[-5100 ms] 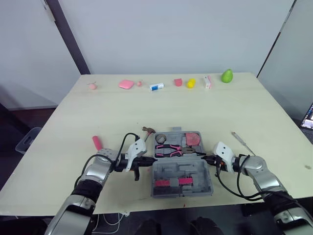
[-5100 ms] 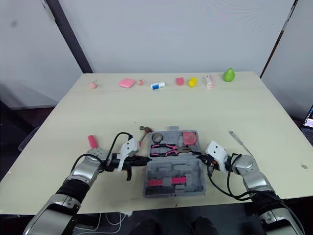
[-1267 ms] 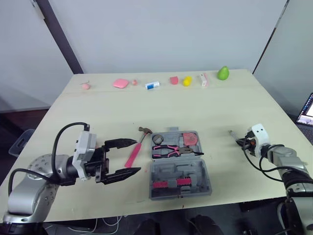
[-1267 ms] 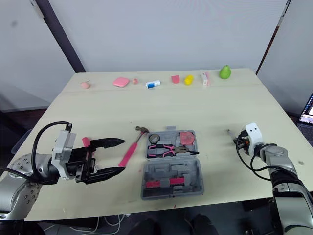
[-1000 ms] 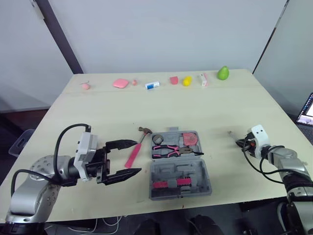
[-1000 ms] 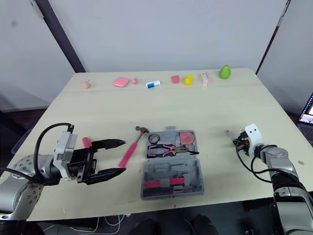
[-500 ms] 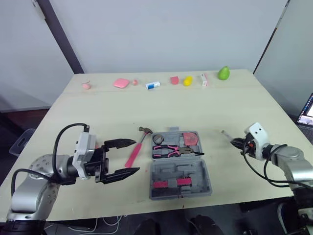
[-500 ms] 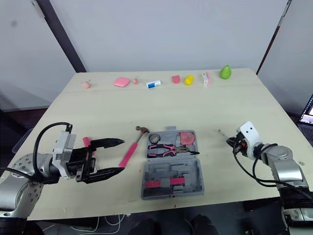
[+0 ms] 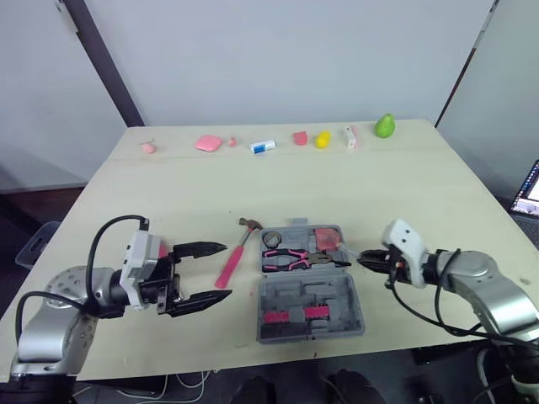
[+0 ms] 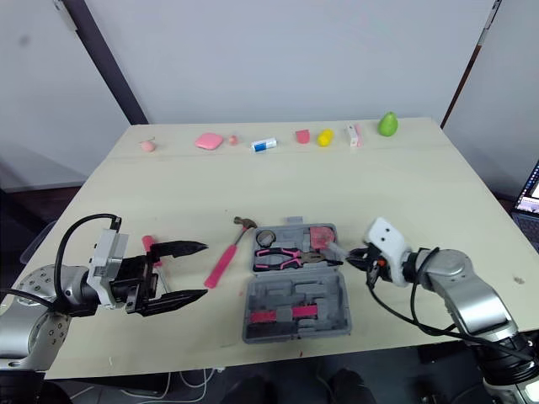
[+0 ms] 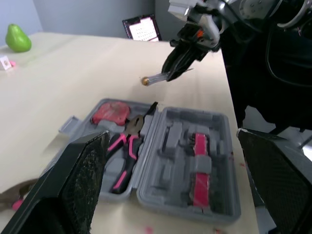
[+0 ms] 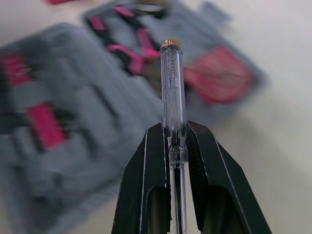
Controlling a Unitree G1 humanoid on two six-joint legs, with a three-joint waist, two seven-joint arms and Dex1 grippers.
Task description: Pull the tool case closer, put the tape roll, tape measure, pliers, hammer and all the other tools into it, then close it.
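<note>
The grey plastic tool case (image 9: 337,295) lay open flat on the counter (image 9: 354,185), near its front edge between the two arms. Its far half held one pair of pink-handled pliers (image 9: 290,257), one red tape measure (image 9: 328,238) and one tape roll (image 9: 274,239). Its near half showed two pink inserts (image 9: 276,316).

One pink-handled hammer (image 9: 232,259) lay on the counter just left of the case. The left gripper (image 10: 202,270) hovered beside it, jaws wide and empty. The right gripper (image 12: 174,131) had its jaws clamped on one clear-handled, brass-capped screwdriver (image 12: 170,78), held at the case's right side. Eight small items (image 9: 263,146) lined the far edge, their print too small to read.
</note>
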